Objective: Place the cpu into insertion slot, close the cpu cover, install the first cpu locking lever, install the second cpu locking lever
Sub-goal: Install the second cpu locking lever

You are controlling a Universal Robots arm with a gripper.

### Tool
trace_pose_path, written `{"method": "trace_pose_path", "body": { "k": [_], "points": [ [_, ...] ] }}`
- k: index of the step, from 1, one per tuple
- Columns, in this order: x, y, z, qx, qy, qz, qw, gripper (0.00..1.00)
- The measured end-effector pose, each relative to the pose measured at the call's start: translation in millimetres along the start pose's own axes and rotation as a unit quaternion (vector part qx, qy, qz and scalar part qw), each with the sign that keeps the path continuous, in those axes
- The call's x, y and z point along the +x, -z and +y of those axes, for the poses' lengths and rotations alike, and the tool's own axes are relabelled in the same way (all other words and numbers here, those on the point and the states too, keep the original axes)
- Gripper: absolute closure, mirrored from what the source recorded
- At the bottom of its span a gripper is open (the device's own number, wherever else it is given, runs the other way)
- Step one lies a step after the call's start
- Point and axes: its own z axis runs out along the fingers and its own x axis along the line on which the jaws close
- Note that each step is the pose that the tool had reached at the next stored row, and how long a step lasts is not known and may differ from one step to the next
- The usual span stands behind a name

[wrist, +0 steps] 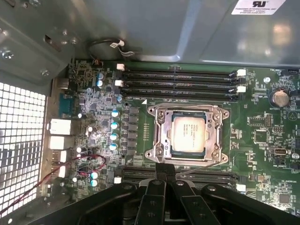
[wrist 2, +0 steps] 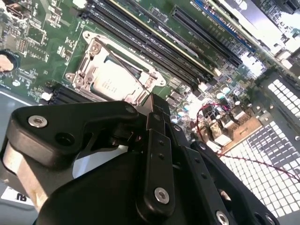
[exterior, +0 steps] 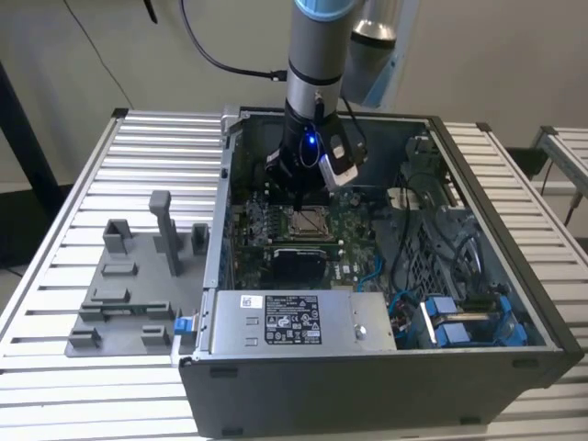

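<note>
The cpu, a silvery-tan square chip, lies in the insertion slot on the green board. The cpu cover, a thin silver frame, lies flat over it with the chip showing through its window. A thin wire lever runs along the socket edge nearest my fingers. My gripper hovers just beside that edge, with its black fingers pressed together and nothing seen between them. In the second wrist view the cpu sits just beyond the gripper. In the exterior view the gripper hangs just above the socket inside the case.
The open computer case walls the board in. A grey box with a white label lies along the front edge. A black square patch lies in front of the socket. Memory slots and cables surround it. A grey fixture stands on the slatted table.
</note>
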Motion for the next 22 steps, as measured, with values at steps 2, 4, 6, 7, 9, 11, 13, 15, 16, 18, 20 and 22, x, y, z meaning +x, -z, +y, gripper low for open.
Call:
{"method": "trace_pose_path", "body": {
  "k": [2, 4, 6, 7, 9, 11, 13, 15, 16, 18, 20, 22],
  "points": [
    [0.0, -2.8, -0.4, 0.0001, -0.001, 0.0000, 1.00000, 0.89],
    [0.0, -6.2, -0.1, 0.0001, -0.002, -0.0002, 1.00000, 0.89],
    [0.1, -9.8, 1.2, 0.0001, -0.003, -0.0004, 0.99999, 0.89],
    [0.3, -11.3, 2.0, 0.0000, -0.004, -0.0005, 0.99999, 0.89],
    [1.5, -13.7, 3.5, -0.0001, -0.007, -0.0011, 0.99998, 0.89],
    [3.8, -15.3, 3.9, -0.0005, -0.009, -0.0017, 0.99996, 0.89],
    [6.6, -15.9, 3.8, -0.0003, -0.011, -0.0017, 0.99994, 0.89],
    [10.2, -16.7, 3.8, -0.0003, -0.012, -0.0019, 0.99992, 0.89],
    [12.1, -17.5, 3.8, -0.0004, -0.013, -0.0021, 0.99991, 0.89],
    [15.0, -19.2, 3.8, -0.0003, -0.015, -0.0023, 0.99988, 0.89],
    [16.0, -18.8, 4.0, -0.0002, -0.017, -0.0024, 0.99986, 0.89],
    [16.1, -14.5, 4.4, -0.0007, -0.017, -0.0025, 0.99986, 0.89]
  ]
}}
